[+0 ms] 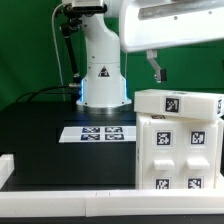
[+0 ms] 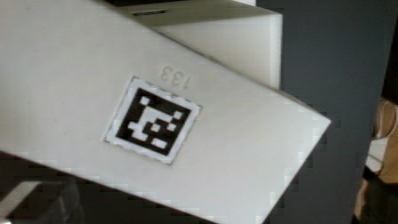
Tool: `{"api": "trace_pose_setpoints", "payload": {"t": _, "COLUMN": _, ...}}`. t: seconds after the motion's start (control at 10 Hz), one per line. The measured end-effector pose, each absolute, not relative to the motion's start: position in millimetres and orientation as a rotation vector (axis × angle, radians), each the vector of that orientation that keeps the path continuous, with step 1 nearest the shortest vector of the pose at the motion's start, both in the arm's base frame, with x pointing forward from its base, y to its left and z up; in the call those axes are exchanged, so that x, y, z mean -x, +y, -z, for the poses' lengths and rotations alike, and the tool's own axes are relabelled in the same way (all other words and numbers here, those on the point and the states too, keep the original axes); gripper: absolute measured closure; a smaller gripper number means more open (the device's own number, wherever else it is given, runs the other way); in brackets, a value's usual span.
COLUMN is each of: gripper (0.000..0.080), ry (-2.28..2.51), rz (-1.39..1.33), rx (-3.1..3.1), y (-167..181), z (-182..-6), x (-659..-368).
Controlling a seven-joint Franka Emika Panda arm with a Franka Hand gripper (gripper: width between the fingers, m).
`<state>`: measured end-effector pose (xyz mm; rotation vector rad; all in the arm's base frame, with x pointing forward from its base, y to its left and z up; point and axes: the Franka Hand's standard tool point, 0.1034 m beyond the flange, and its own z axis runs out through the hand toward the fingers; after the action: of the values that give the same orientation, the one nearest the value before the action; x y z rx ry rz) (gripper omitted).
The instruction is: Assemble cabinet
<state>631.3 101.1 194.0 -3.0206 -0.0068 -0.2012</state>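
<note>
One cabinet (image 1: 178, 140) carries perhaps five visible tags, pincer (image 1: 155, 74) above.

The white plastic cabinet of flat tagged panels (image 1: 178, 140) stands on the black table top (image 1: 40, 135) at the exterior view's right, nearest the camera, with a block-shaped part (image 1: 176, 103) lying on top of its upright front panel. The flat white marker board with its tags (image 1: 100, 132) lies on the table to the exterior view's left of the cabinet and farther back, just in front of the white robot arm's base (image 1: 102, 85). The two-finger gripper (image 1: 155, 68) hangs above the cabinet's top, apart from it, and a long white rail (image 1: 60, 178) runs along the table's near edge.
</note>
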Motion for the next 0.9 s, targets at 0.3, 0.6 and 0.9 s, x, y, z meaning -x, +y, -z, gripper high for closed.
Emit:
{"api": "trace_pose_setpoints", "payload": {"t": 0.3, "gripper": 0.0002, "ry": -0.527, "rz": 0.200, "rx": 3.025, "y": 95, "z": -187.5, "x": -630}}
{"api": "trace_pose_setpoints", "payload": {"t": 0.6, "gripper": 0.0002, "ry": -0.820, "rz": 0.200, "rx": 2.984, "y": 87, "z": -180.6, "x": -629}}
{"api": "trace_pose_setpoints", "payload": {"t": 0.9, "gripper": 0.0002, "ry": -0.987, "rz": 0.188, "rx": 2.946, "y": 84, "z": -172.9, "x": -627}}
